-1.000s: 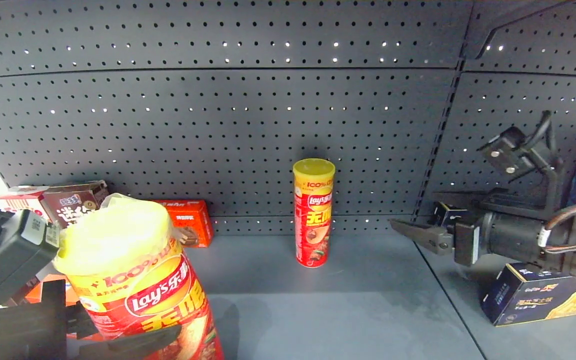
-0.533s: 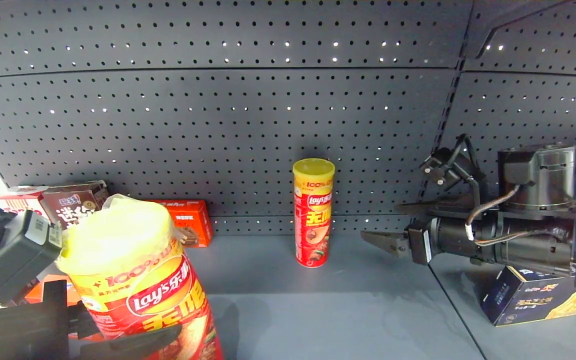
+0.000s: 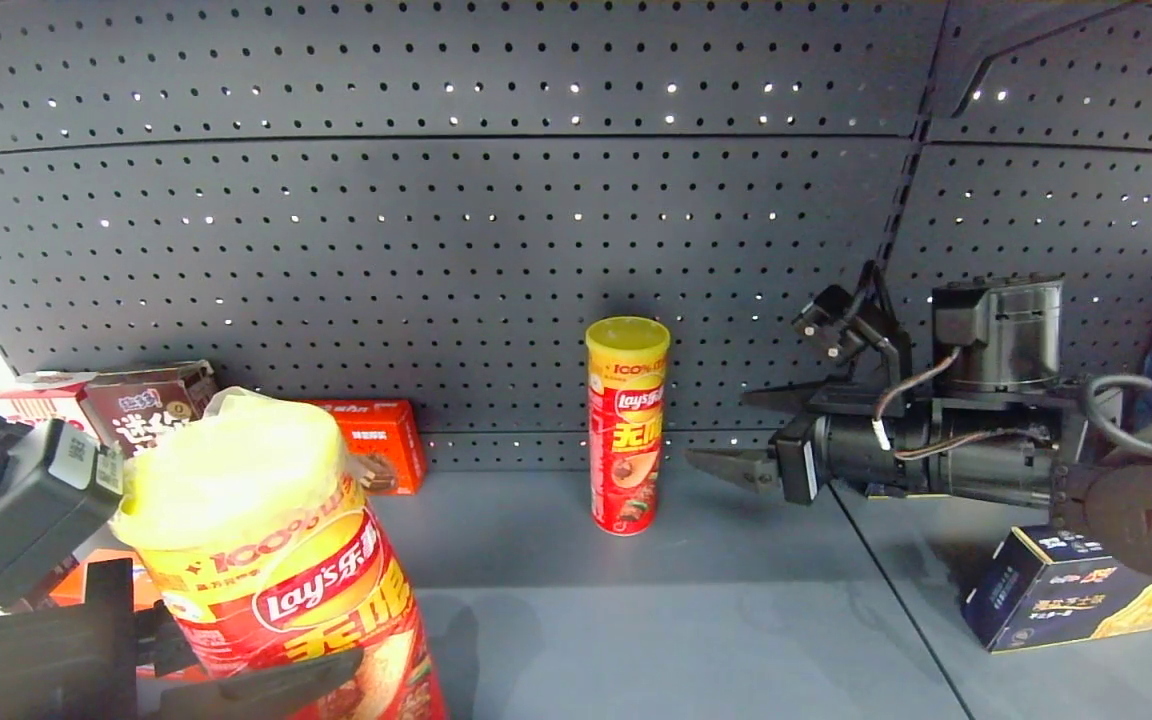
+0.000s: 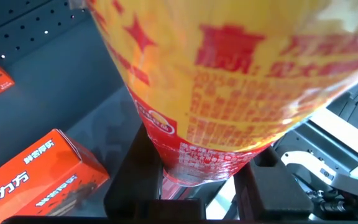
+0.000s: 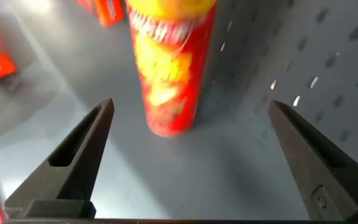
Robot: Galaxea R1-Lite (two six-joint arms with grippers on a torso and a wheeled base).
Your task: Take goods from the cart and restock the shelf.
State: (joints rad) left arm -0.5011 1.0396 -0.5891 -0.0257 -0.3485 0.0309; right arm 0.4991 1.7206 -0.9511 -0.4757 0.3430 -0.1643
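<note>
A grey shelf (image 3: 716,620) backed by dark pegboard (image 3: 436,250) holds an upright chip can (image 3: 626,425), an orange box (image 3: 381,445) and a blue box (image 3: 1066,590). The left gripper (image 4: 194,186) clamps a second chip can (image 3: 276,570) at the shelf's front left. The right gripper (image 3: 726,432), jaws spread, has slid leftward and is now just beside the upright chip can.

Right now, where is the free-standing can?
In the head view, the can stands upright mid-shelf, right of the orange box; the open right gripper is just to its right.

Right gripper (image 3: 716,427) — nearer the standing chip can (image 3: 626,425)
</note>
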